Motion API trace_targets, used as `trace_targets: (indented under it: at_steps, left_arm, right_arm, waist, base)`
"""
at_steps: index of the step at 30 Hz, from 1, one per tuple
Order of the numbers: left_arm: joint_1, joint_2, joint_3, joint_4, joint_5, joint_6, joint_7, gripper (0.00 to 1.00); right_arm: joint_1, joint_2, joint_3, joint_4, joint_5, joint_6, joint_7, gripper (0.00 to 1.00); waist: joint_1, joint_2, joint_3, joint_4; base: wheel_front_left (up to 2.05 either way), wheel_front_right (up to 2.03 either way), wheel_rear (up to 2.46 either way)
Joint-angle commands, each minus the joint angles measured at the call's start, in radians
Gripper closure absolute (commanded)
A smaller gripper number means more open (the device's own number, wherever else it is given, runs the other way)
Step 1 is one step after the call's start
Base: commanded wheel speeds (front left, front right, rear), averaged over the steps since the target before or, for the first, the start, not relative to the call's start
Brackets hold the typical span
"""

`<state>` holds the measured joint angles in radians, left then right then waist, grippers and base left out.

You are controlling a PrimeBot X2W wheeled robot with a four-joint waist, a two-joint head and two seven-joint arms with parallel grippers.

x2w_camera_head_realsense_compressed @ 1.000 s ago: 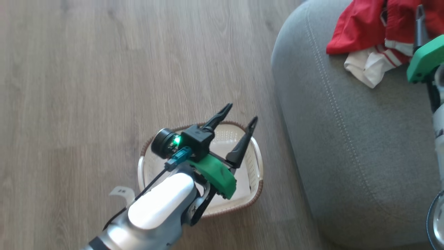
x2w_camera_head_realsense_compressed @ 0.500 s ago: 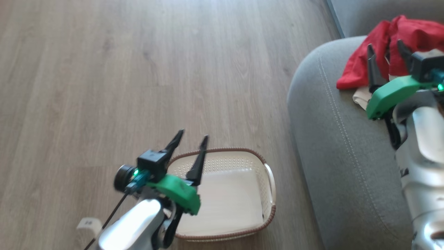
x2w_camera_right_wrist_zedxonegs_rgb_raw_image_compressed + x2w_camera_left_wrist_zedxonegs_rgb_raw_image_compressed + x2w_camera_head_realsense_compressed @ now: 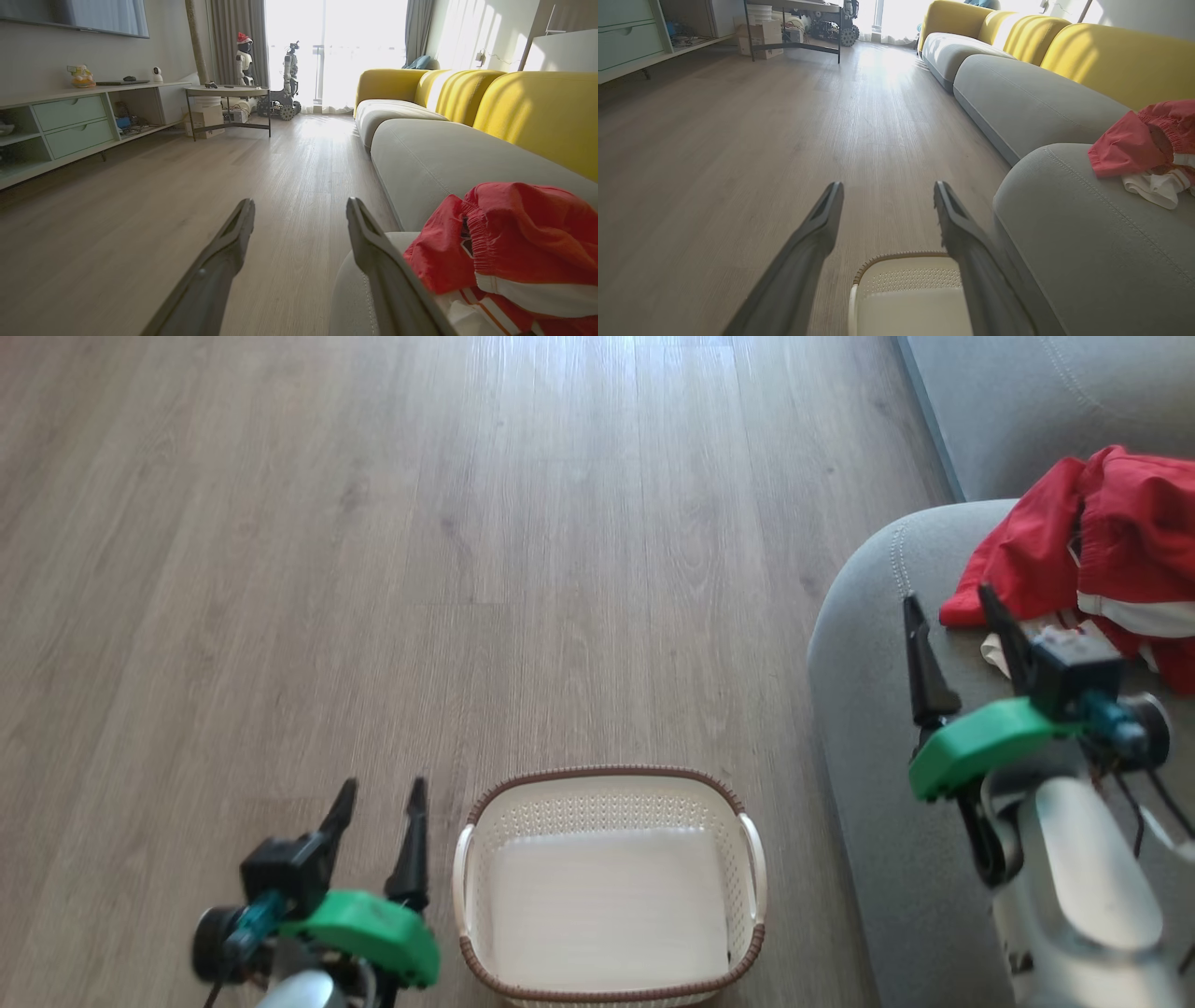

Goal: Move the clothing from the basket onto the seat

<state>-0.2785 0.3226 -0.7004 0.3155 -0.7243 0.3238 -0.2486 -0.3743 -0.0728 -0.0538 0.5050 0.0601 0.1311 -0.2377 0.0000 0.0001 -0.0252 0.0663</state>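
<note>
- Red clothing (image 3: pixel 1102 551) heaped on the seat (image 3: pixel 887 728), right of the basket (image 3: pixel 607 772) and beyond it; basket bare inside, so job judged not done.
- Just left of the basket, left gripper (image 3: pixel 383 786); well right of it, beside the clothing, right gripper (image 3: pixel 948 597); both with jaws apart, nothing held.
- Clothing cut off at the view's edge; far part unseen.

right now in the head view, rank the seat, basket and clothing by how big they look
seat, largest
basket
clothing, smallest, though the picture's edge cuts it off
</note>
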Motion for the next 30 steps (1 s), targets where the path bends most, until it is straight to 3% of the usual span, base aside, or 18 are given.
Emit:
trace_targets:
  at_steps: [1,13,30]
  left_arm:
    - [-0.01,0.035,0.059,-0.041,0.012,0.012,-0.013,0.0]
    - [0.175,0.047,0.192,-0.132,0.075,0.035,-0.013,0.0]
    - [0.264,0.023,0.293,-0.178,0.152,0.026,-0.013,0.0]
  right_arm:
    - [-0.002,0.012,0.024,-0.061,0.003,0.0,0.005,0.0]
    - [0.264,0.022,0.046,-0.269,0.111,0.0,0.046,0.0]
    - [0.363,0.022,0.056,-0.339,0.138,0.0,0.052,0.0]
  waist:
    - [0.0,-0.0001,-0.003,0.003]
    - [0.0,-0.0001,-0.006,0.033]
    - [0.0,-0.0001,-0.02,0.033]
  base:
    - [0.0,0.0,0.0]
    - [0.0,0.0,0.0]
    - [0.0,0.0,0.0]
